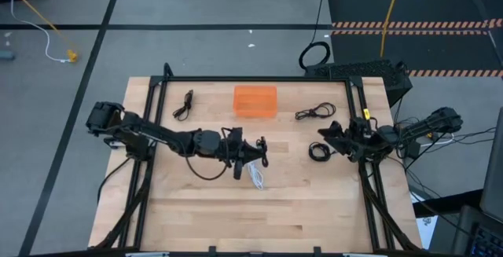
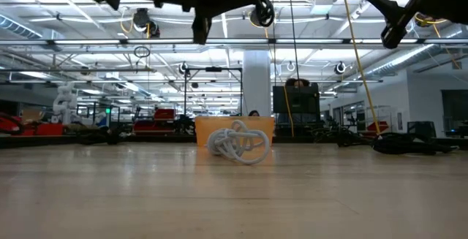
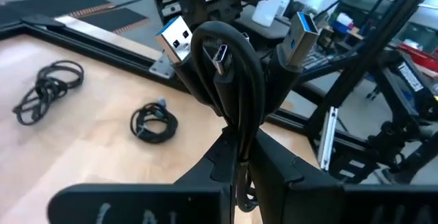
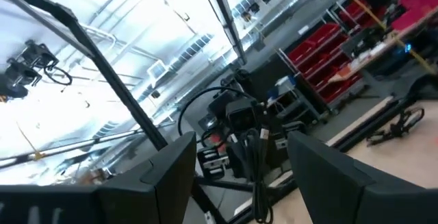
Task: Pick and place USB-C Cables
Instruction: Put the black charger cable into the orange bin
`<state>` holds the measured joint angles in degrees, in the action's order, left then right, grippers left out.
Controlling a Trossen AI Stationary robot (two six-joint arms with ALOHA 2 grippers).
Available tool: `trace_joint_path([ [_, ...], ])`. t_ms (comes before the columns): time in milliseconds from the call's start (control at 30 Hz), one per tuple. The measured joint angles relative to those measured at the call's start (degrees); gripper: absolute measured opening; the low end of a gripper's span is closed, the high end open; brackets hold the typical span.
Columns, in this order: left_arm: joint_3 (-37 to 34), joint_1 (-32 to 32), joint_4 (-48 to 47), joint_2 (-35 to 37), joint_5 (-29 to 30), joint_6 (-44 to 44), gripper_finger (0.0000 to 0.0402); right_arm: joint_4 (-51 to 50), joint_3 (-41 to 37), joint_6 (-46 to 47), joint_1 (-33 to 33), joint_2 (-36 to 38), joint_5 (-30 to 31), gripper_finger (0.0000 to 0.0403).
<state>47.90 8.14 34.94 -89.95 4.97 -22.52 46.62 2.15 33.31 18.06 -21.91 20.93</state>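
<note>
My left gripper (image 1: 253, 151) hovers over the table's middle, shut on a black USB-C cable (image 3: 229, 80) whose plugs stick out past the fingertips. The white cable (image 1: 257, 177) lies coiled on the table just nearer than that gripper, and in the low view the white cable (image 2: 238, 144) sits in front of the orange bin (image 1: 255, 101). One black cable (image 1: 184, 104) lies left of the bin, another (image 1: 314, 112) right of it. A small black coil (image 1: 318, 152) lies beside my right gripper (image 1: 324, 135), which is open and raised above the table (image 2: 395, 20). My left gripper pinches the black cable's folded bundle (image 3: 241, 145) between its two fingers (image 3: 280, 172), coming roughly level from the table's left. Several strands run between the fingers. The cable is lifted clear of the table, with its loop and plugs (image 3: 174, 39) beyond the fingertips.
A black frame rail (image 1: 259, 78) runs along the table's far edge and down both sides. Bare wood (image 1: 251, 218) stretches across the near half. Off the table, a thick black cable loop (image 1: 314, 54) and a yellow cord (image 1: 389, 13) lie on the floor.
</note>
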Motion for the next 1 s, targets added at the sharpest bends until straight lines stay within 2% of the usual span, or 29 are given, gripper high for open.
trace_joint_path([
  [167,3.84,-3.15,-3.28,0.01,-0.35,0.58,0.0030,0.44,1.15,-2.04,-1.36,0.02,-0.08,0.0224],
  [400,6.58,-7.82,-3.94,0.02,-4.09,1.51,0.0030,-14.54,10.83,-11.09,-4.77,-2.94,0.09,0.0224],
  [600,9.19,-11.33,-3.99,0.02,-6.88,1.64,0.0030,-16.44,13.44,-18.22,-7.57,-5.49,7.22,0.0222],
  [667,10.21,-12.03,-4.44,0.02,-7.02,2.24,0.0030,-16.50,13.46,-19.12,-8.43,-5.96,7.79,0.0216],
  [1000,16.39,-14.39,-12.20,0.02,-7.10,5.81,0.0030,-15.60,16.72,-15.51,-14.34,-13.29,-1.37,0.0207],
])
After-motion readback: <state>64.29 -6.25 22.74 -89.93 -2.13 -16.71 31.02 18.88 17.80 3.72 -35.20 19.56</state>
